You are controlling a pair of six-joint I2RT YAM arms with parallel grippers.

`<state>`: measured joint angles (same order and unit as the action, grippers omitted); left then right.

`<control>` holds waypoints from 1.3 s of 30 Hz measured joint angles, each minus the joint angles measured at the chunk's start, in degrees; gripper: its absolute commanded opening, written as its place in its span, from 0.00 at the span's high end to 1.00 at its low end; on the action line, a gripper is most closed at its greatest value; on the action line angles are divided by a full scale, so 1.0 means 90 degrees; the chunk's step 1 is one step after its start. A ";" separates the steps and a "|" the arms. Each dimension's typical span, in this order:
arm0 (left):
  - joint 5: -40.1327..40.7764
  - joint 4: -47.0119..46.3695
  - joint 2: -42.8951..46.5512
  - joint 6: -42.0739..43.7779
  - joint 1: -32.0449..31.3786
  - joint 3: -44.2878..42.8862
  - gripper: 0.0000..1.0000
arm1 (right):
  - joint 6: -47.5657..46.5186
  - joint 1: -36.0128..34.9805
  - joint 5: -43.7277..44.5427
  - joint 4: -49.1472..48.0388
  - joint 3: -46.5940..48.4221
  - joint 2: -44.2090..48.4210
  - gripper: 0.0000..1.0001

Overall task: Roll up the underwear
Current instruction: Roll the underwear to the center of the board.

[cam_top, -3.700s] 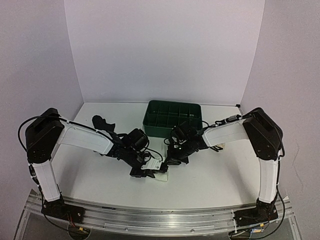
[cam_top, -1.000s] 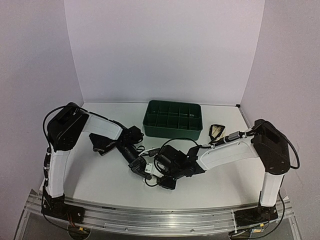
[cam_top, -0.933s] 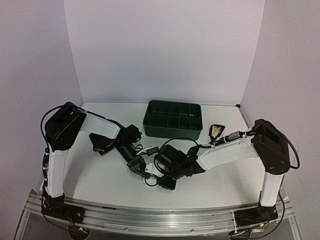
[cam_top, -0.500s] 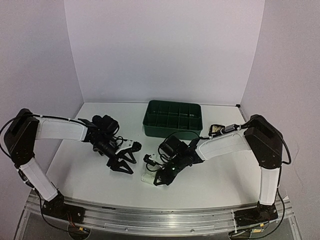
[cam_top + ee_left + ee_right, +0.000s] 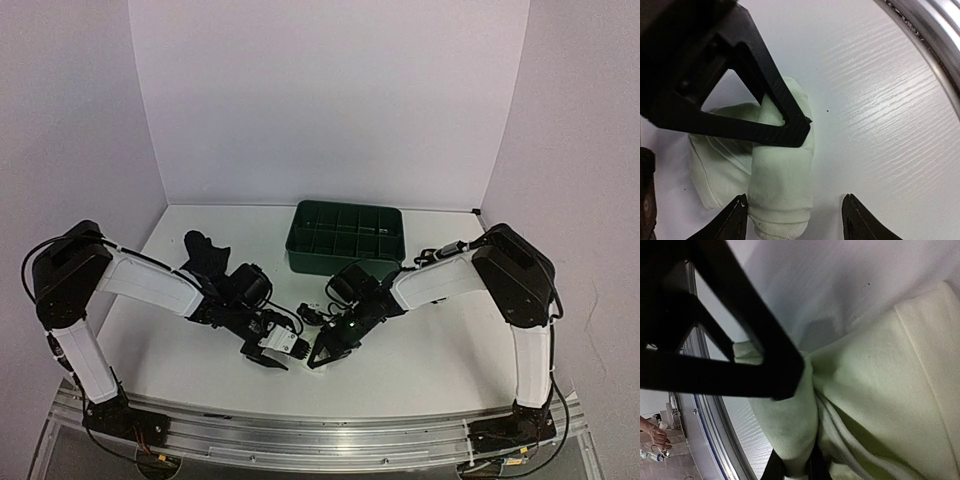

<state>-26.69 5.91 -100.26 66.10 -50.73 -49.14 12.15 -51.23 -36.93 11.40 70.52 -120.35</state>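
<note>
The plain cream-white underwear (image 5: 782,192) lies as a partly made roll on the white table, near the front edge (image 5: 297,347). My right gripper (image 5: 792,467) is shut on a fold of it (image 5: 875,390), and comes down on it from the right (image 5: 322,355). In the left wrist view a black right finger (image 5: 740,95) lies across the roll. My left gripper (image 5: 796,220) is open, its tips either side of the roll's near end; from above it sits just left of the cloth (image 5: 268,355). The black underwear (image 5: 205,250) lies crumpled at the back left.
The green compartment tray (image 5: 345,238) stands at the back centre, behind both grippers. The metal rail at the table's front edge (image 5: 935,40) runs close to the roll. A black finger of the other gripper (image 5: 730,340) crowds the right wrist view.
My left arm has swung in from the left to the roll's end, its jaws now closing. The right gripper has kept its hold and shifted towards the front edge.
</note>
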 measured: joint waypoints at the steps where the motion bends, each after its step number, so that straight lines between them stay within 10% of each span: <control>1: 0.0112 -0.0014 -0.0124 -0.0006 -0.0028 -0.0061 0.50 | 0.0030 0.0005 -0.0021 0.0000 0.0002 -0.0007 1.00; 10: 0.0547 -0.0144 -0.0456 -0.0275 -0.0189 -0.0360 1.00 | 0.0178 0.0013 -0.0059 0.0072 0.0058 -0.0035 0.98; 22: 0.0318 0.0498 -0.0470 -0.1183 -0.0143 -0.0596 1.00 | 0.0021 -0.0062 0.1369 0.0503 -0.0213 0.0838 0.51; 39: -0.1715 0.2372 -0.1394 -0.3025 0.0480 -0.1682 1.00 | -0.1910 -0.1108 0.4393 -0.1045 -0.2968 0.3731 0.50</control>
<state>-42.12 27.25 -112.80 38.87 -46.41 -64.28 -5.04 -61.20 2.61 1.99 43.81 -86.77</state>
